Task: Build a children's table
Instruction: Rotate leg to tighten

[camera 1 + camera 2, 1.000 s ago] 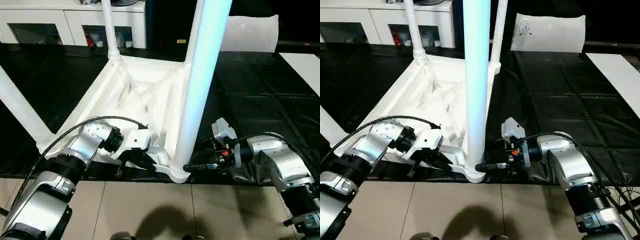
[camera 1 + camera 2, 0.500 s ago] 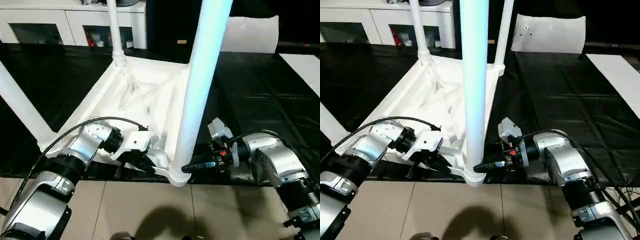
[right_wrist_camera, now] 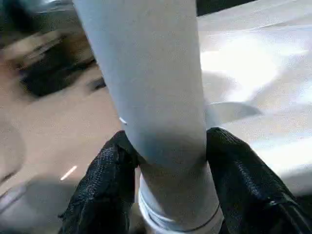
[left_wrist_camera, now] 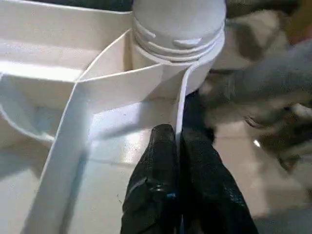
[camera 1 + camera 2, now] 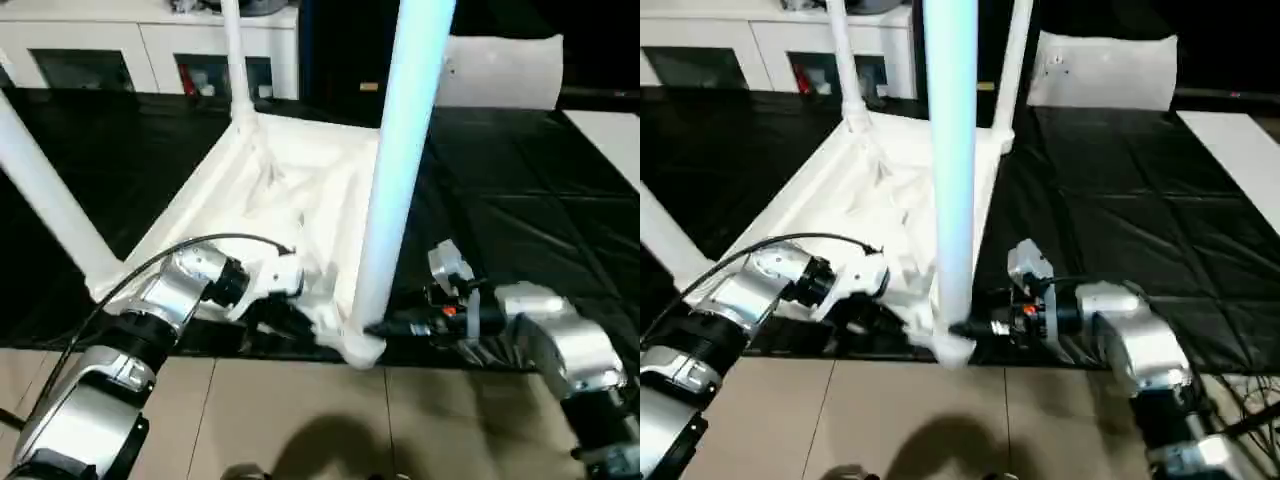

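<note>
Right gripper (image 3: 165, 161) is clamped around the near leg (image 5: 400, 170) just above its base, one black finger (image 3: 105, 185) on each side of the tube, both touching it. Left gripper (image 4: 178, 190) is clenched on the thin side wall of the tabletop (image 5: 290, 190), close beside the near corner socket (image 4: 178, 36) — one pad inside the rim, one outside.

Step in hand, as I read it: holding the table by leg and rim to lift or move it. To do it well, keep your left pinch firm on the rim so the tabletop does not twist while your right holds the leg. Keep the leg in line with the socket; it looks roughly upright in the head views, and a sideways pull would likely strain it. Grip low as you do now — less leverage against the socket. Check the ribbed collar at the leg's base sits flush all round; the far side of it is hidden, so I cannot tell.

Tabletop lies upside down on the mat, near edge at the mat's front border. The other legs stand in their sockets: far left leg (image 5: 235, 55), far right leg (image 5: 1013, 60), near left leg (image 5: 45, 190) leaning outward.

Containers: the upturned tabletop makes a shallow tray, holding nothing loose that I can see, just its own ribs. White cabinet (image 5: 150, 45) behind has open compartments; something reddish sits in one, too small to tell.
</note>
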